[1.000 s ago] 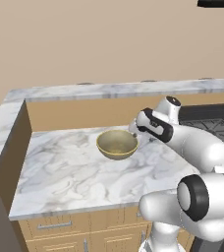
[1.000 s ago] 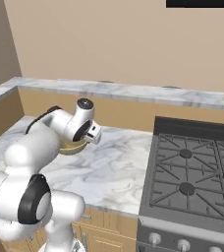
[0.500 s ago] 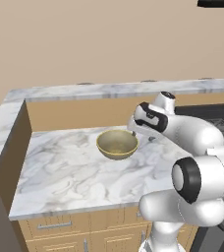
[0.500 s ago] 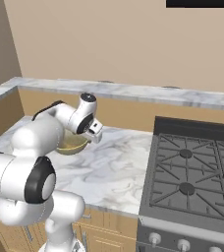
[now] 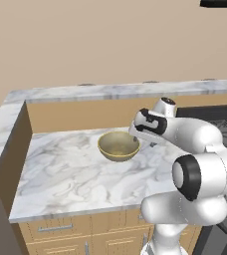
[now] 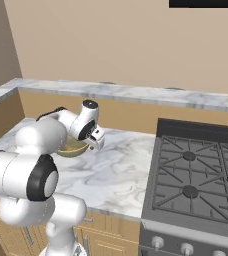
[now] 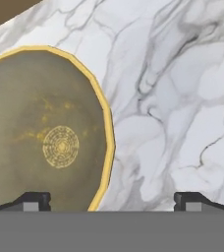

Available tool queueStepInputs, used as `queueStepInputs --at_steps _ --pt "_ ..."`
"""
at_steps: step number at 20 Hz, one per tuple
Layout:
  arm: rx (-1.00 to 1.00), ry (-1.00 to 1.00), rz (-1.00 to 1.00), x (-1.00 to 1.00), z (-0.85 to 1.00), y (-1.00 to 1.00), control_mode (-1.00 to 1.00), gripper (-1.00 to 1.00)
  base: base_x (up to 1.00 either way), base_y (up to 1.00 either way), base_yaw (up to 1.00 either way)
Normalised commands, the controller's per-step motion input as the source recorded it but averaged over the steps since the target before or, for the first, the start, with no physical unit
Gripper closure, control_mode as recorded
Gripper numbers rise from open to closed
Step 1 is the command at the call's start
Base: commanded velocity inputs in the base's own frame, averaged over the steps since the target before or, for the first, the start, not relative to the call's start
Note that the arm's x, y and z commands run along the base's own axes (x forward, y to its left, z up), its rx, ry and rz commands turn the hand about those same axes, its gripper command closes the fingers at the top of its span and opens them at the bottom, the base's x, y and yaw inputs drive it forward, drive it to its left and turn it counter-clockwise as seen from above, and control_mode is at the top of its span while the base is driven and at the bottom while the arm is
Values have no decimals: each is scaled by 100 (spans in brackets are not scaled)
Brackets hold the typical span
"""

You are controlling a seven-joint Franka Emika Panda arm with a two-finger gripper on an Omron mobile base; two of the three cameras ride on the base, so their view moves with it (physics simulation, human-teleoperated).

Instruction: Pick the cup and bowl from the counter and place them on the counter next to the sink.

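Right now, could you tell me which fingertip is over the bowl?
The fingertip at the hand view's lower left overlaps the bowl; the other is over bare counter.

Even flat rendered light, faint shadows, no glare, sharp.

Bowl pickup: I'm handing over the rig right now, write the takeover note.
Gripper: open, empty, poised over the right rim of the wide olive-tan bowl; one fingertip over the bowl's inside, the other over marble.
Bowl: upright on the white marble counter, left of the black gas stove.
Done: nothing moved yet.
Left: grip the bowl's rim, carry it beside the sink, then fetch the cup.
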Motion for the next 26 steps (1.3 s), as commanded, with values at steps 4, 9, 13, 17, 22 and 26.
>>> queueStepInputs --at_steps 4,9,13,17,22,26 --pt "0 0 -3 0 -17 0 -100 -100 0 0 0" --pt "0 0 -4 0 -3 0 -100 -100 0 0 0" --pt "2 0 -5 0 0 0 -100 -100 0 0 0" --pt "5 0 -5 1 -1 0 -100 -100 0 0 0" --pt "7 0 -4 8 -6 3 -100 -100 0 0 0" --pt "4 0 0 7 -8 6 -100 -100 0 0 0"
